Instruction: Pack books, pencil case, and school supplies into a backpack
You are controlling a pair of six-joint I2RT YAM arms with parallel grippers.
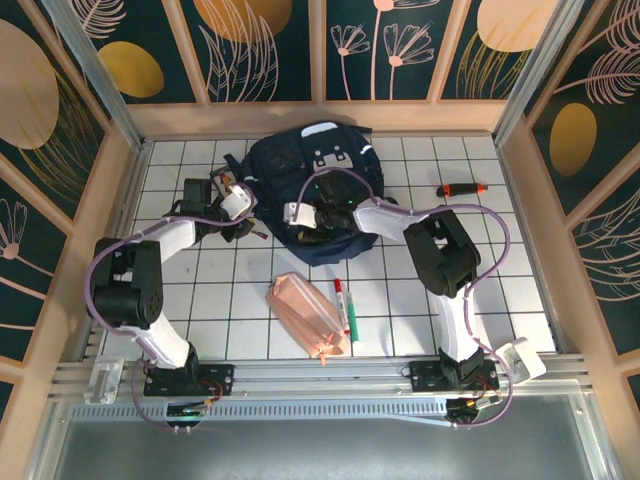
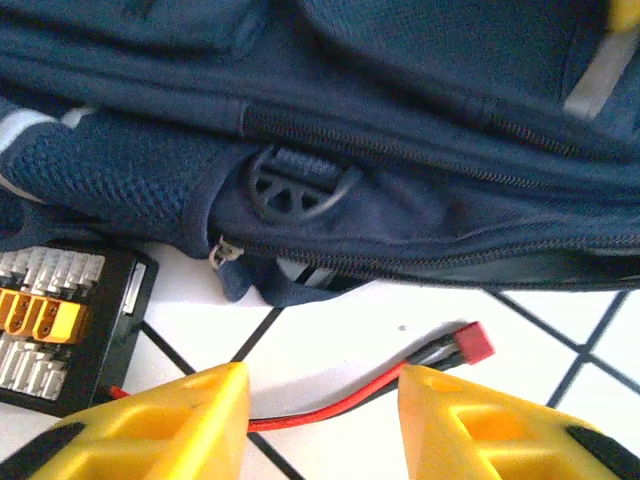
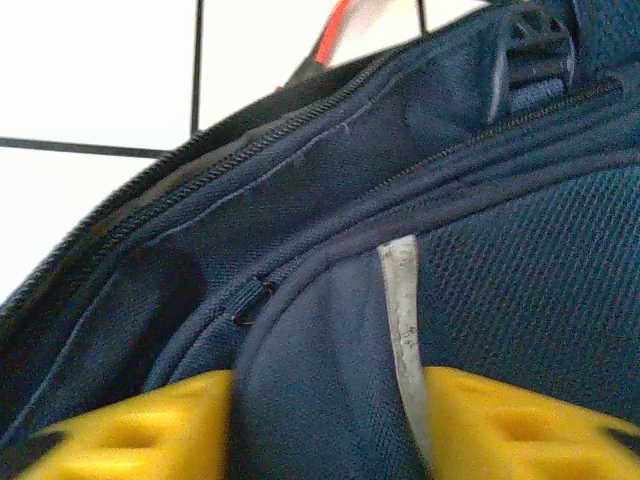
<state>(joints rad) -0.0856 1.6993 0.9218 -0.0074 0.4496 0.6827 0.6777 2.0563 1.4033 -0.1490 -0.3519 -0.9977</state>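
Upper centre: left gripper (image 2: 322, 390), jaws apart, beside backpack (image 1: 290, 165); right gripper (image 3: 330, 400) open over its fabric.

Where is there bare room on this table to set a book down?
Free: tiles between the left arm and the pencil case; the strip between the right arm and the right wall, nearer than the screwdriver. Crowded: the backpack's near edge, where both arms reach.

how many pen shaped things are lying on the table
3: the two pens beside the pink pencil case near the front, and the red-and-black tool right of the backpack. Others may hide under it.
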